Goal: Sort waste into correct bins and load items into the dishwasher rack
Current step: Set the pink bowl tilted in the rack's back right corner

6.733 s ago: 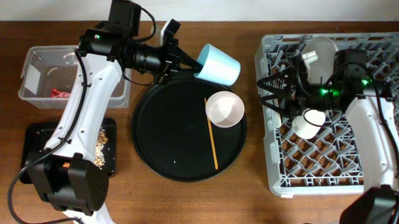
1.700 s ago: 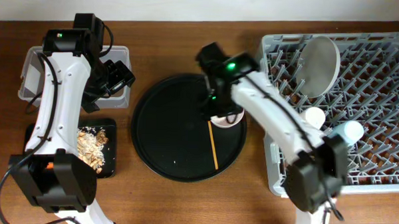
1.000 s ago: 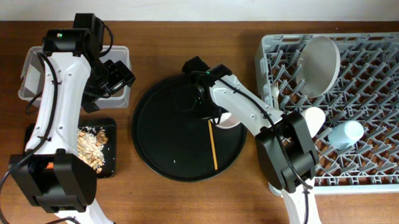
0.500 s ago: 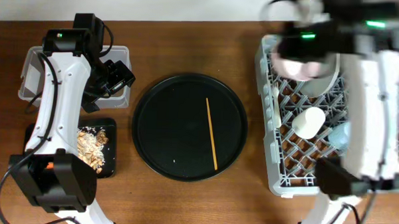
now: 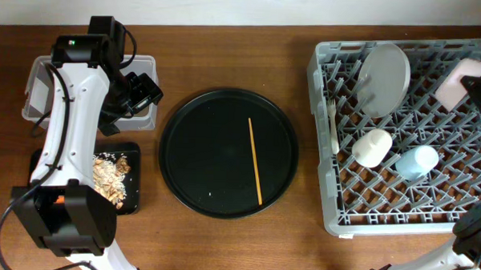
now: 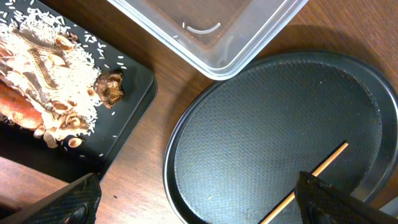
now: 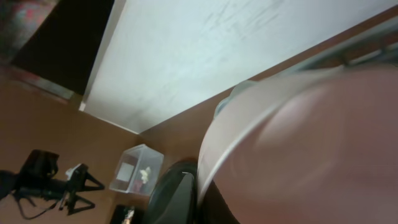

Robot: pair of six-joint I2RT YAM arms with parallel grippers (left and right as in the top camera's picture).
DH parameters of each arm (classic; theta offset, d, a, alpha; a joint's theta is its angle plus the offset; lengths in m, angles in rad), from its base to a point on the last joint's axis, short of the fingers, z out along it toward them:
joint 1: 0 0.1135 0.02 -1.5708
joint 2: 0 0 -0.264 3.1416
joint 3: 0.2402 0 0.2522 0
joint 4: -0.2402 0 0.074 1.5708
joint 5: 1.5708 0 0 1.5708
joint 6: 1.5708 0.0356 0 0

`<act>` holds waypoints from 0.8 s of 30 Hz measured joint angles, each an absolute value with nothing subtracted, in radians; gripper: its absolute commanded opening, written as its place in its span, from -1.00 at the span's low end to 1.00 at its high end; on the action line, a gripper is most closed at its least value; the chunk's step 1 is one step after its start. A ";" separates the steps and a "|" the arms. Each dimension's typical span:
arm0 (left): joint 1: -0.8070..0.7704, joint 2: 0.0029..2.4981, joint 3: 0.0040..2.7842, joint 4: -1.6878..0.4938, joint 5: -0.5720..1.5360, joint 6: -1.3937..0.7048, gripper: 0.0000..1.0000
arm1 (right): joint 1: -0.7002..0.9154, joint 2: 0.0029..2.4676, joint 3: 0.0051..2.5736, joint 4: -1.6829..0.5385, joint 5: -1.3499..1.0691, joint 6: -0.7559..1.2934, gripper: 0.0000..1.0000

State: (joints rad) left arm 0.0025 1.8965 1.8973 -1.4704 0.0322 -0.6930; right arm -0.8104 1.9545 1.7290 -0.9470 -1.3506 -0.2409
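My right gripper (image 7: 208, 200) is shut on the rim of the pale bowl (image 7: 311, 137), which fills the lower right of the right wrist view. Overhead, the bowl (image 5: 464, 80) hangs over the far right corner of the grey dishwasher rack (image 5: 319, 178). In the rack are the whitish plate (image 5: 384, 80), the white cup (image 5: 372, 148), the light-blue cup (image 5: 417, 162) and the white fork (image 5: 332, 122). The wooden stick (image 5: 255, 161) lies on the round black tray (image 5: 191, 157). My left gripper (image 6: 199, 208) is open and empty above that tray's left edge.
The clear tub (image 5: 43, 92) stands at the far left, partly under my left arm (image 5: 72, 129). In front of it, the shallow black tray (image 6: 134, 93) holds rice with brownish scraps (image 6: 43, 93) and a brown lump (image 6: 111, 86). Bare wood lies between tray and rack.
My right arm has carried the bowl off the round tray and across the rack to its far right corner. The left arm has moved left and down and opened its gripper.
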 measured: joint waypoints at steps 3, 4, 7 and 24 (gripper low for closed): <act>0.002 1.897 1.897 -1.470 0.032 -0.693 0.98 | -0.803 1.987 1.701 -0.881 -1.391 -0.239 -0.92; 0.002 1.897 1.897 -1.470 0.032 -0.693 0.98 | -0.803 2.014 1.701 -0.874 -1.397 -0.239 -0.92; 0.002 1.897 1.897 -1.470 0.032 -0.693 0.99 | -0.803 2.065 1.699 -0.866 -1.382 -0.239 -0.92; 0.002 1.897 1.897 -1.470 0.032 -0.693 0.98 | -0.863 2.003 1.698 -0.926 -0.885 0.114 0.35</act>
